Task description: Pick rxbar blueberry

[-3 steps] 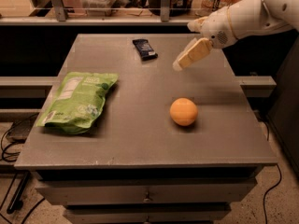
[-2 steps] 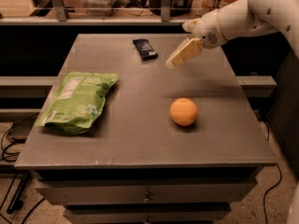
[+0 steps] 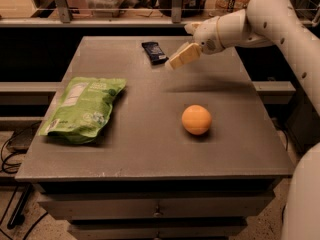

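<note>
The rxbar blueberry (image 3: 154, 52) is a small dark navy bar lying flat near the far edge of the grey table (image 3: 150, 149). My gripper (image 3: 172, 63) hangs above the table just right of the bar, its tan fingers pointing down-left toward the bar's near right corner. It holds nothing. The white arm reaches in from the upper right.
A large light-green pouch (image 3: 84, 108) lies at the left of the table. An orange ball (image 3: 196, 119) sits right of centre. A shelf with clutter runs behind the far edge. Drawers sit under the table's front edge.
My gripper has moved left across the back of the table, from well right of the bar to close beside it. The bar, pouch and ball have not moved.
</note>
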`<state>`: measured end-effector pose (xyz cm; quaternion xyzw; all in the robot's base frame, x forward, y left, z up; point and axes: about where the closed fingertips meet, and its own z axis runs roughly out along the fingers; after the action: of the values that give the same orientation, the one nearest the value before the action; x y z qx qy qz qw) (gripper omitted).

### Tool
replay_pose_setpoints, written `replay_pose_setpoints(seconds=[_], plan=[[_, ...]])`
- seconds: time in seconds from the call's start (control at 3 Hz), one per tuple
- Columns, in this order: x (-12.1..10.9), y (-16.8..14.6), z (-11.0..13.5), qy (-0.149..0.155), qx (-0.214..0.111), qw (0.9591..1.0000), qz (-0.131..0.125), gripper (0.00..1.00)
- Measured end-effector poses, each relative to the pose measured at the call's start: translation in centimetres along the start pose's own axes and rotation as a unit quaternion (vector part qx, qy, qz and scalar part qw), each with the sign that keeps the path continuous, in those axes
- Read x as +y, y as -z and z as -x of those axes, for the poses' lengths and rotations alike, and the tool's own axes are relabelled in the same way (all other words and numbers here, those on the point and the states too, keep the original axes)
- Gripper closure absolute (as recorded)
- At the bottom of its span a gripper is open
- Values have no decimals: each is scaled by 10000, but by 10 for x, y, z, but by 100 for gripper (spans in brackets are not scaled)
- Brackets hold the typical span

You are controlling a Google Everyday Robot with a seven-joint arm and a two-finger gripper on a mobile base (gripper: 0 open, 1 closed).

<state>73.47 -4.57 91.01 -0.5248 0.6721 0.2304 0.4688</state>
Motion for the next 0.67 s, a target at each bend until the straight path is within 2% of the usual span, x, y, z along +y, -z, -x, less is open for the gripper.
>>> replay_pose_setpoints(seconds=[0.33, 0.67], plan=[[-18, -29, -4, -133, -241, 9995, -127, 0], [-25, -49, -7, -233, -236, 9992, -217, 0]])
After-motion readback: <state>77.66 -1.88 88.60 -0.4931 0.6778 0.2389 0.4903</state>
